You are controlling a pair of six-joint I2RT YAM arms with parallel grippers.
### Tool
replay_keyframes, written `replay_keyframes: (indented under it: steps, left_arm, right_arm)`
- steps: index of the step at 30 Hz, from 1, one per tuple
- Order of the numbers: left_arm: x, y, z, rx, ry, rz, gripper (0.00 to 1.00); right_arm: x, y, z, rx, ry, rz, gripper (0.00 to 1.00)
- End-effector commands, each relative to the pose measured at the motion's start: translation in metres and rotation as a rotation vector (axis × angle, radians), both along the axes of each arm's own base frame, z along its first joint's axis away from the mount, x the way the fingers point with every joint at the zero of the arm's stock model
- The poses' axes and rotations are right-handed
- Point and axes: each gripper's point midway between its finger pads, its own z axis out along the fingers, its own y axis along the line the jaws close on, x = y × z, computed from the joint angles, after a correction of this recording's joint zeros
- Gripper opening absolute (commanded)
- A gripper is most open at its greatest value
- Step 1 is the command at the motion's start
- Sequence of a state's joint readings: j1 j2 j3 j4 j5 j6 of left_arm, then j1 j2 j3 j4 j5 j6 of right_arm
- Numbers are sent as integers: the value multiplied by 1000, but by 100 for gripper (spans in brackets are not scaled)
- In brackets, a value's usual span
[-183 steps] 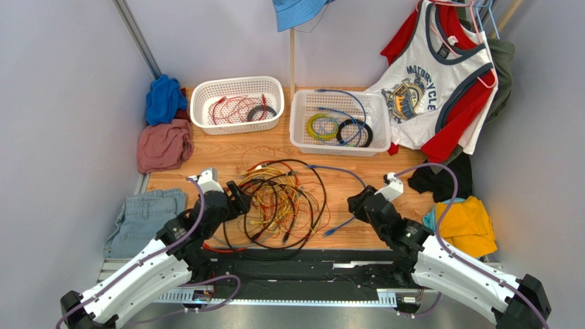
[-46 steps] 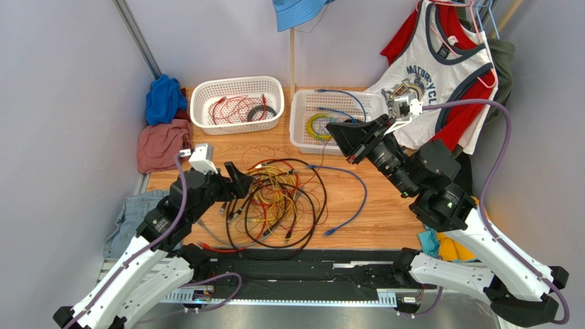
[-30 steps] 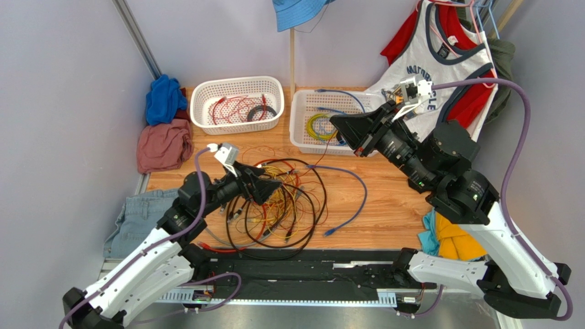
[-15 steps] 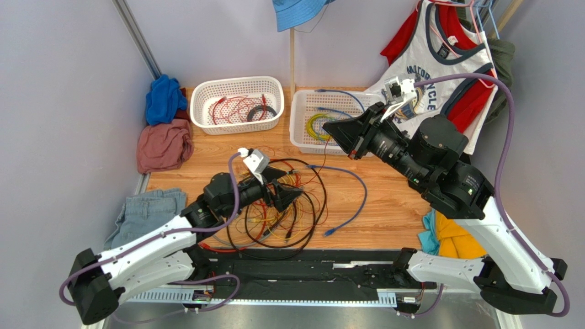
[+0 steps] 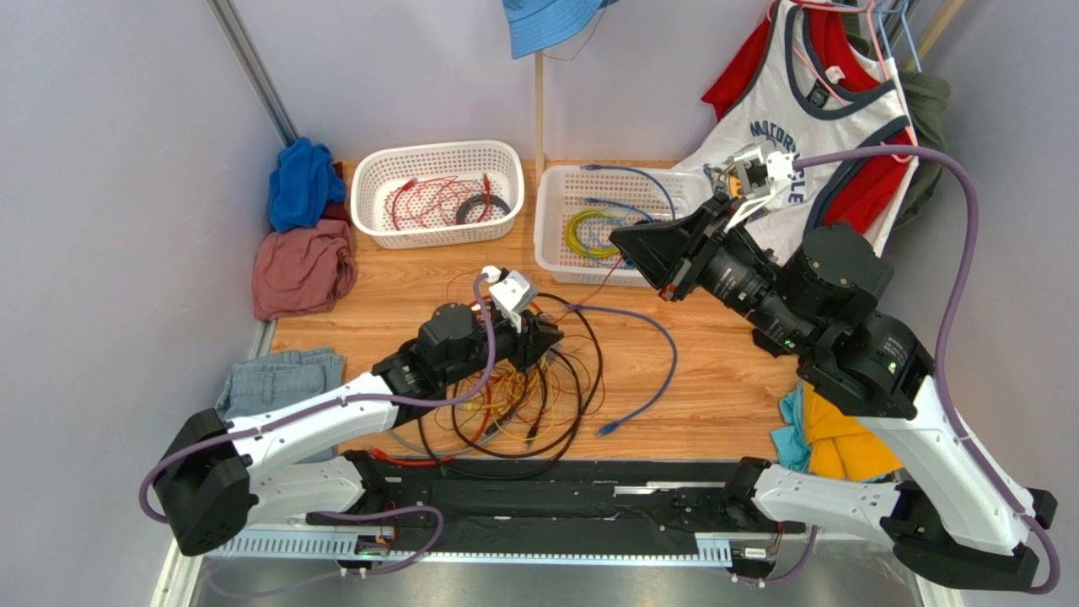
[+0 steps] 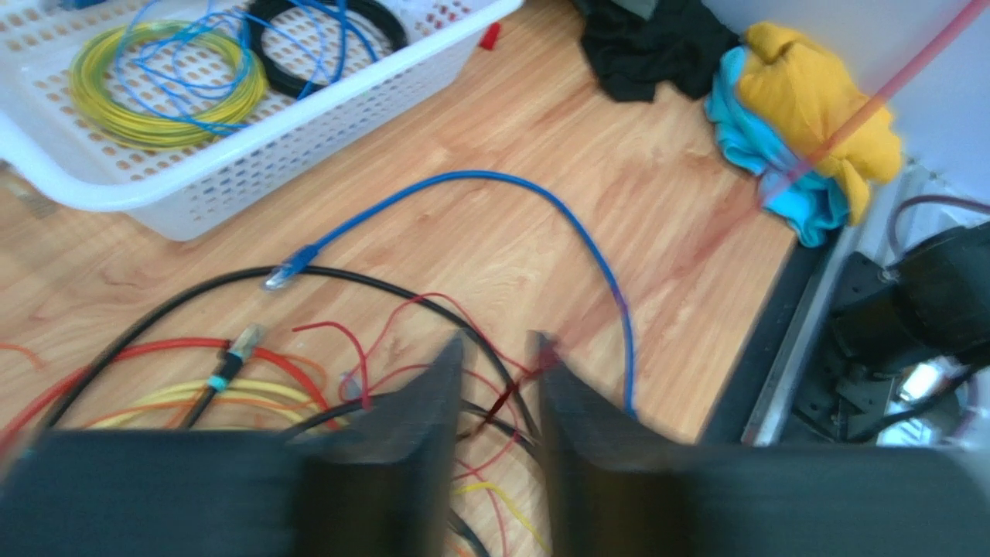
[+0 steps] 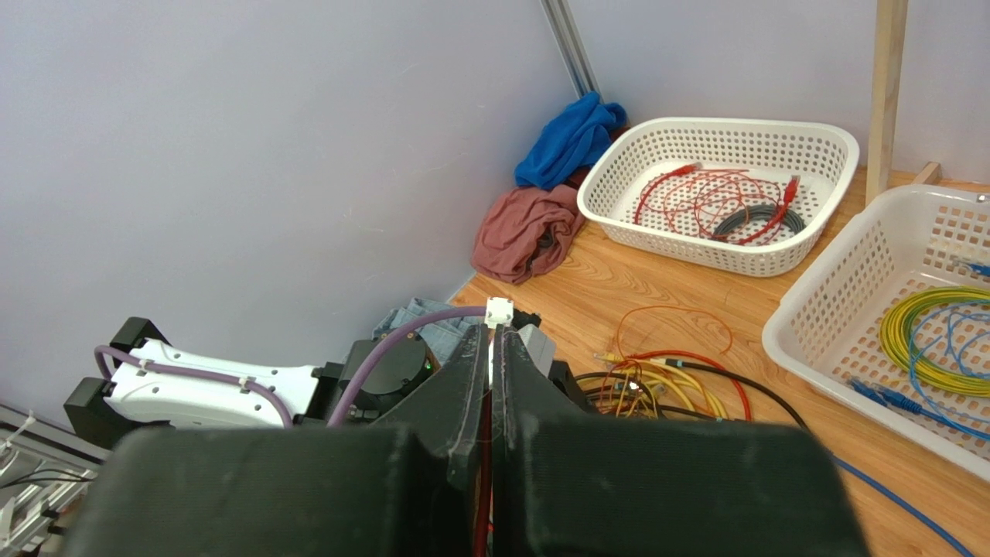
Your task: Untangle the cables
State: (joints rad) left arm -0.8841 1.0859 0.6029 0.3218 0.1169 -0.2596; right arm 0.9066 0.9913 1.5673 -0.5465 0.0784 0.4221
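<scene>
here, left claw (image 6: 497, 354) half open over tangled cables (image 5: 513, 398), right claw (image 7: 490, 339) clamped on red cable (image 7: 482, 487)

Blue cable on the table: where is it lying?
In the top view, the blue cable curves right of the tangled cables, just before the right white basket.

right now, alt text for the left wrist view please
The left tool, slightly open, hangs over tangled red, black and yellow cables on a wooden table. A blue cable curves beyond, beside a white basket.
</scene>
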Motion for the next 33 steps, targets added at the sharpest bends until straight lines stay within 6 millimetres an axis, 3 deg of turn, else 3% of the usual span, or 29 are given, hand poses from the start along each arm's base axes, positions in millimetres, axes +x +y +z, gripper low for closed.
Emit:
replay_keyframes:
  steps: [1, 2, 3, 5, 6, 7, 8, 9, 10, 12, 13, 14, 15, 16, 17, 18, 19, 20, 21, 23, 24, 33]
  left_arm:
    - [20, -3, 24, 5, -59, 71, 13]
    - [23, -1, 24, 15, -51, 89, 0]
    - [29, 7, 20, 43, -36, 142, 0]
    - [33, 16, 36, 35, -44, 195, 0]
    - [36, 28, 34, 72, -30, 251, 0]
    - [36, 36, 62, 32, -55, 284, 0]
    - [37, 43, 74, 26, -54, 318, 0]
    - [37, 58, 74, 77, -34, 366, 0]
    - [35, 63, 115, 23, -69, 380, 0]
    - [28, 71, 136, 60, -73, 366, 0]
    - [25, 73, 176, 12, -108, 362, 0]
    - [23, 75, 191, 9, -113, 360, 0]
    - [20, 79, 195, 39, -101, 355, 0]
    - [18, 81, 229, -4, -128, 356, 0]
    - [17, 82, 240, -7, -134, 354, 0]
    - [15, 84, 246, 2, -131, 350, 0]
    - [13, 86, 270, -36, -155, 349, 0]
    - [12, 88, 278, -36, -169, 347, 0]
    - [11, 89, 295, -63, -186, 347, 0]
    - [8, 90, 308, -66, -204, 336, 0]
    - [7, 90, 324, -89, -221, 330, 0]
    - [-7, 101, 392, -189, -320, 311, 0]
  right_arm:
    - [-8, -10, 8, 37, -18, -2, 0]
    - [-10, -14, 9, 43, -22, -5, 0]
    - [-10, -15, 6, 40, -19, -8, 0]
    - [-10, -21, 3, 41, -18, -28, 0]
    - [-14, -29, 4, 55, -25, -38, 0]
    - [-12, -28, -11, 35, -11, -46, 0]
    - [-16, -39, -12, 50, -22, -63, 4]
    - [-16, -42, -16, 57, -27, -72, 23]
    - [-13, -39, -40, 28, 1, -80, 34]
    - [-14, -46, -51, 36, 5, -98, 52]
    - [-13, -44, -64, 26, 25, -100, 55]
    - [-11, -41, -82, 6, 56, -99, 57]
    - [-11, -39, -92, 0, 73, -94, 59]
    - [-10, -37, -99, -5, 90, -92, 59]
    - [-10, -32, -118, -25, 126, -80, 59]
    - [-9, -29, -124, -26, 132, -76, 60]
    - [-9, -27, -131, -31, 143, -72, 60]
    - [-8, -24, -147, -48, 167, -69, 59]
    - [-7, -22, -148, -39, 161, -64, 59]
    - [-9, -16, -156, -43, 166, -37, 59]
    - [-8, -10, -160, -34, 161, -21, 59]
    - [-14, 25, -177, -15, 155, 128, 60]
